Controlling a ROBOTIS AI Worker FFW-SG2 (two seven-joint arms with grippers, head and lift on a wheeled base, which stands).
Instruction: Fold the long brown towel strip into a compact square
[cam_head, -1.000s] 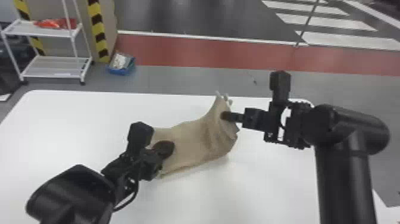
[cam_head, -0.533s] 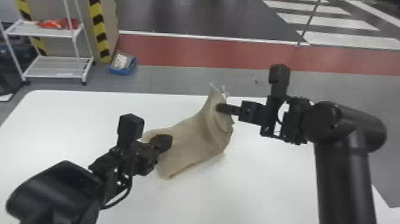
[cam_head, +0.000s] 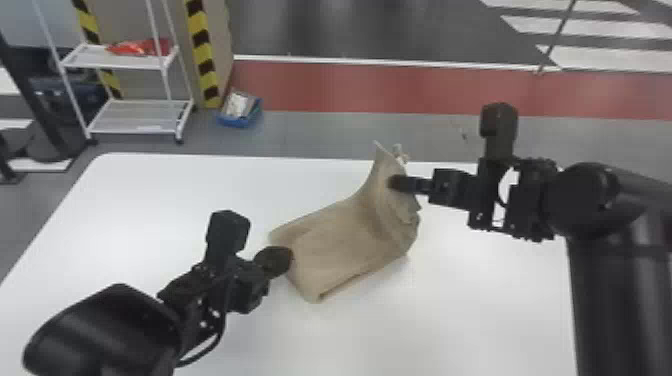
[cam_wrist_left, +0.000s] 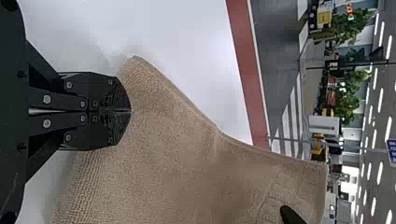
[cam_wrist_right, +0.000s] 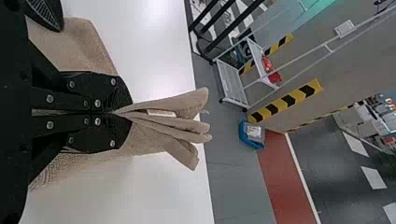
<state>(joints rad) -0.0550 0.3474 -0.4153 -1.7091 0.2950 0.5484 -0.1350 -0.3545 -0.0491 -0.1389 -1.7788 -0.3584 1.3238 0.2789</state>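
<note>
1. I have the long brown towel strip (cam_head: 345, 240) between my two arms, on the smooth white counter (cam_head: 175, 200). One part lies low near my left side; the other rises toward my right and the counter's far edge.
2. My right end effector (cam_wrist_right: 127, 112), with two flat black fingers, pinches the raised part of the towel. I judge that I hold it up there to bring that end over, or to let the layers settle under it.
3. Past those fingertips the cloth fans into several soft, rounded layers, with a small whitish tag (cam_wrist_right: 161, 113) among them. The folds bunch tightly where I grip.
4. My left end effector (cam_wrist_left: 130, 111) has its black fingers pressed together at the towel's low end, overlapping its edge. I see no cloth between them, so I take it to be steadying or shaping that end rather than carrying it.
5. The weave looks fine, ribbed and matte; the low end spreads broad and supple, while the middle curves upward into creases.
6. The square is unfinished. Next I likely need to lower the gathered end and line up its borders; releasing it bunched could leave a crooked, lumpy stack.
</note>
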